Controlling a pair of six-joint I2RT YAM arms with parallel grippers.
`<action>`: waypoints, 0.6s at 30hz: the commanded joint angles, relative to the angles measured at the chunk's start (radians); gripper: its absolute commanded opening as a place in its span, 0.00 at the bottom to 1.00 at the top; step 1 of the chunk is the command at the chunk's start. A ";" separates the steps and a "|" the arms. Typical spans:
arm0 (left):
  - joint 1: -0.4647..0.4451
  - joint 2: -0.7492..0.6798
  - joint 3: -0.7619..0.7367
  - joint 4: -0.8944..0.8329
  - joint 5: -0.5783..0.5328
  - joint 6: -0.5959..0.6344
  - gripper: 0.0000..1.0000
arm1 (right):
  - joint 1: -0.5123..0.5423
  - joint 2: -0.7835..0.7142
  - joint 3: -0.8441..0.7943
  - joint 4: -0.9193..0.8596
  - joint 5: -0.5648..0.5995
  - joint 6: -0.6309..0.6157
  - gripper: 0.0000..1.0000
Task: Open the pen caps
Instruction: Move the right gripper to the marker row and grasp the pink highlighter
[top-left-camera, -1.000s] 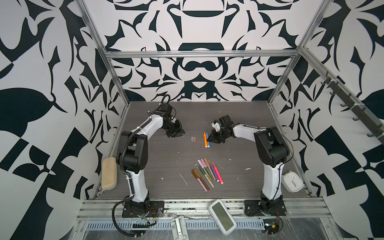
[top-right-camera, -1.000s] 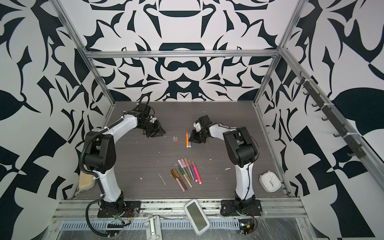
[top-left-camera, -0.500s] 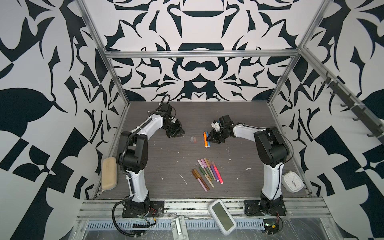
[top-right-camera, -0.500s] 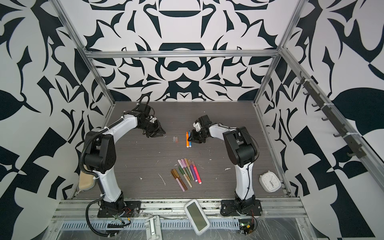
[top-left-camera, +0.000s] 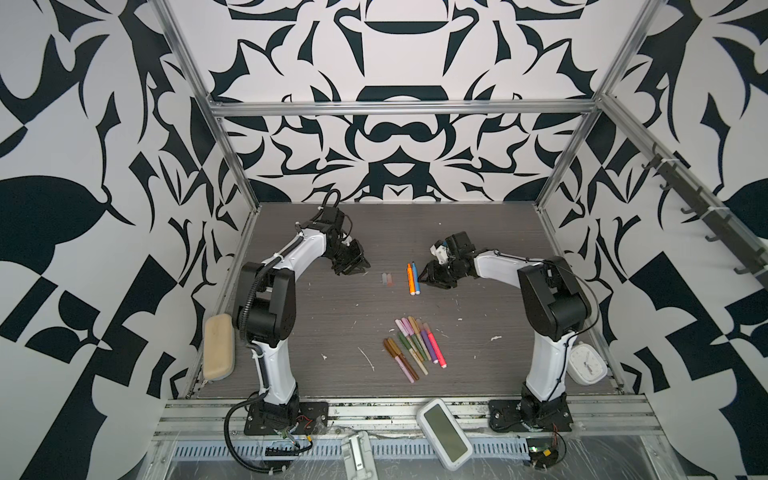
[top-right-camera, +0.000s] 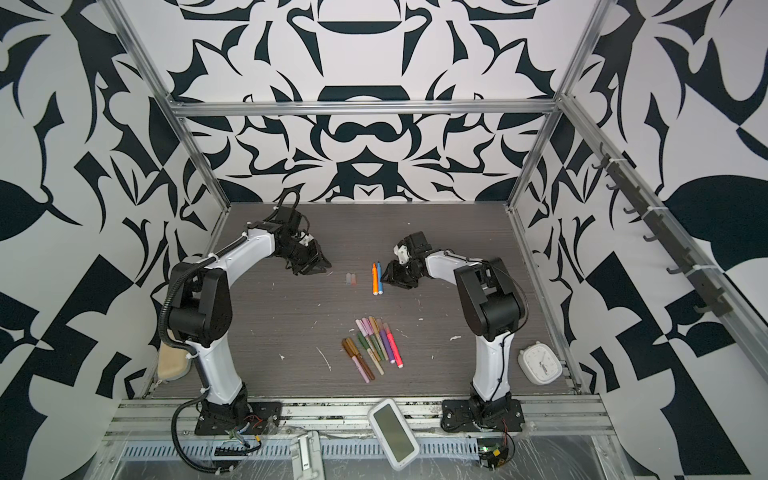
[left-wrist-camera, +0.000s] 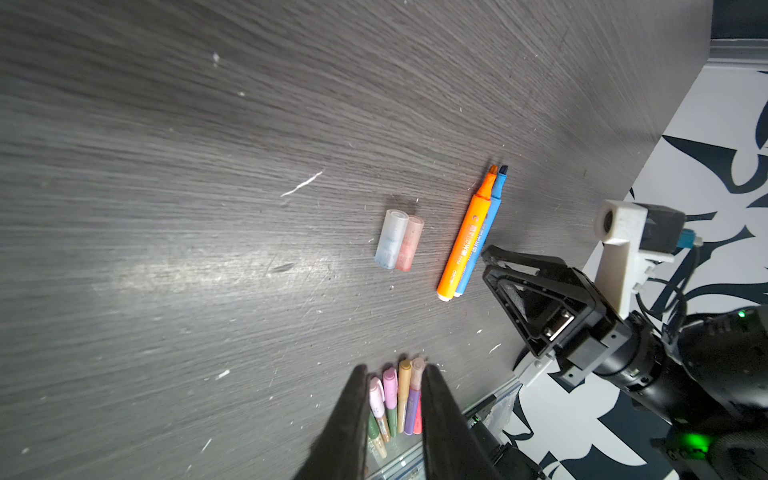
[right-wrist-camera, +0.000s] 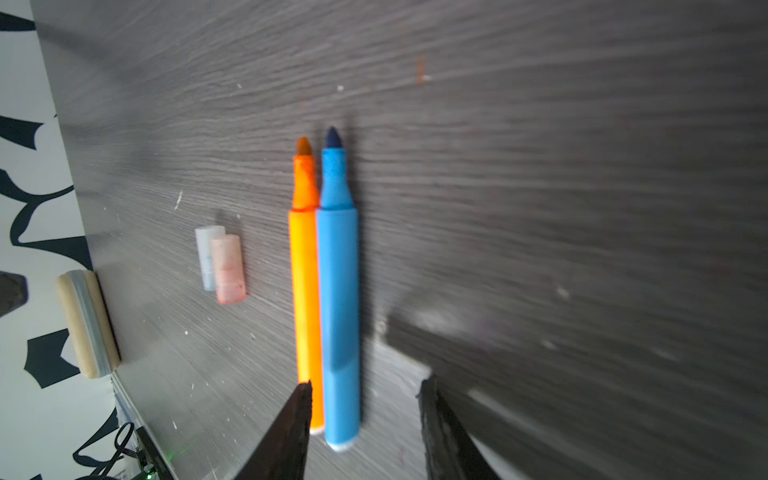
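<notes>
Right gripper (right-wrist-camera: 365, 386): the black fingers (right-wrist-camera: 291, 432) stand well apart and grip nothing. The tail end of the slim plastic blue marker pen (right-wrist-camera: 338, 291) lies loose in the gap, flat on the table. One fingertip overlaps the tail of the slim plastic orange marker pen (right-wrist-camera: 305, 291). Blur leaves it unclear whether it touches or sits just above.

Both pens are uncapped, side by side and touching. Their long axes are parallel and run front to back, with felt tips toward the back wall and white end plugs toward the front rail.

Just left of them lie two short translucent plastic tubes, a pale blue cap (left-wrist-camera: 390, 243) and a pale pink cap (left-wrist-camera: 409, 245). They touch, their axes are nearly parallel to the pens, and their open mouths face the back wall.

Left gripper (left-wrist-camera: 395, 372): fingers narrowly parted, nothing between them. It hangs low over the back-left of the table, aimed at centre and well apart from the caps.

Each arm rises from the front rail with its elbow folded and its white forearm reaching back and inward. The right wrist is pitched down.

A bundle of capped marker pens (top-left-camera: 415, 345) in pink, purple, green, gold and brown lies front of centre. They are fanned on a diagonal, caps toward back-left.

The dark grey wood-grain table (top-left-camera: 332, 324) is bare between the bundle and the uncapped pair, and behind the tips. A tan oblong pad (top-left-camera: 218, 353) sits at the left edge and a white clock (top-left-camera: 586, 365) at the front-right corner.
</notes>
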 joint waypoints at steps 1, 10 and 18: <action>0.004 -0.016 0.000 -0.029 0.007 0.001 0.25 | -0.006 -0.094 -0.033 -0.024 0.023 -0.028 0.45; 0.004 -0.073 -0.132 0.151 0.044 -0.121 0.25 | 0.115 -0.428 -0.274 -0.189 0.179 -0.139 0.40; 0.005 -0.088 -0.183 0.266 0.028 -0.214 0.25 | 0.355 -0.692 -0.482 -0.222 0.353 -0.057 0.37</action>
